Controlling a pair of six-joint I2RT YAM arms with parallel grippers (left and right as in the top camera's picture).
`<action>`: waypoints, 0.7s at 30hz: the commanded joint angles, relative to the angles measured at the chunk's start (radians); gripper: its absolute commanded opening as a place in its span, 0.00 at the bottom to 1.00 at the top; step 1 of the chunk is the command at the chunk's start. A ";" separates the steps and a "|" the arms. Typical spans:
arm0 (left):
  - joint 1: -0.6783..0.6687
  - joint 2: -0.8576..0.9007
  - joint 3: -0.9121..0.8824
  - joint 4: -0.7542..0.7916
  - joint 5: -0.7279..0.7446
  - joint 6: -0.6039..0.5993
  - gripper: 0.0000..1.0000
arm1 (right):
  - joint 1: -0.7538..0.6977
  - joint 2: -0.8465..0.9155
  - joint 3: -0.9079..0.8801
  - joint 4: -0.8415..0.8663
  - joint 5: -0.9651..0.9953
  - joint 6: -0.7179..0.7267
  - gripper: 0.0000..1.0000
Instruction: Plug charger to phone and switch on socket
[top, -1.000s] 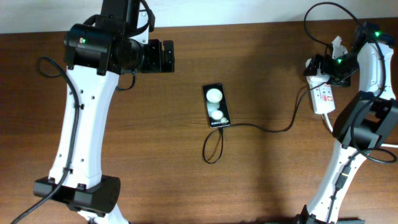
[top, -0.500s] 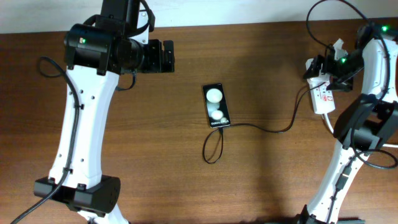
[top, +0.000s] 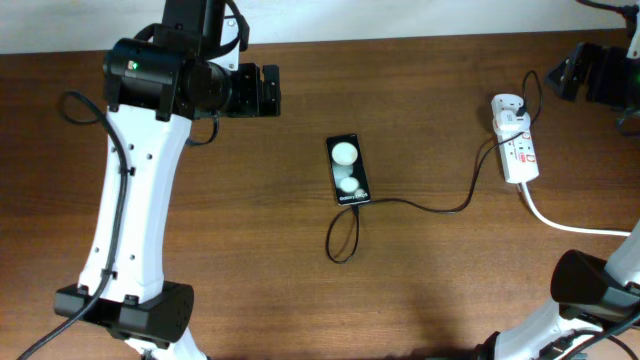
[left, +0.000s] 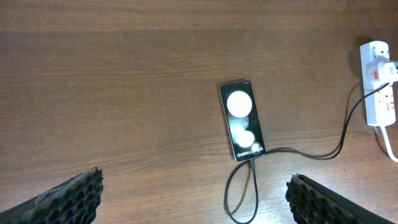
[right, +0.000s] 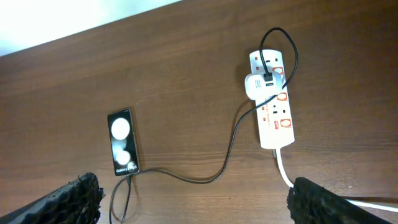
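Away from the socket (top: 520, 155) goes my right hand (top: 565, 75); a moment ago it was right on top of the socket, and now it is up near the far right corner of the desk (top: 250, 250). My left hand (top: 268, 92) has not moved; it hangs well apart from the phone (top: 348, 170).

Both hands are open and hold nothing. In each wrist view the fingers (left: 74, 193) sit wide apart at the bottom corners, and the right fingers (right: 68, 199) look the same.

The phone lies flat in the middle of the desk. The charger (top: 430, 208) runs from the end of the phone with the small letters, makes a little loop, and goes over to the socket. Its white block (right: 261, 84) sits in the socket, near the far end.

So I think the plugging part is done at both ends. The switch is too small for me to see if it is on. If it is on, nothing is left to do. If not, it needs one more press.
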 joint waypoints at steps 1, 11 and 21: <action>0.007 -0.004 0.010 -0.001 -0.010 0.016 0.99 | -0.005 0.007 0.003 -0.006 0.002 0.010 0.99; 0.007 -0.004 0.010 -0.001 -0.010 0.016 0.99 | -0.005 0.007 0.003 -0.006 0.002 0.010 0.99; 0.005 -0.029 -0.073 0.070 -0.138 0.017 0.99 | -0.005 0.007 0.003 -0.006 0.002 0.010 0.99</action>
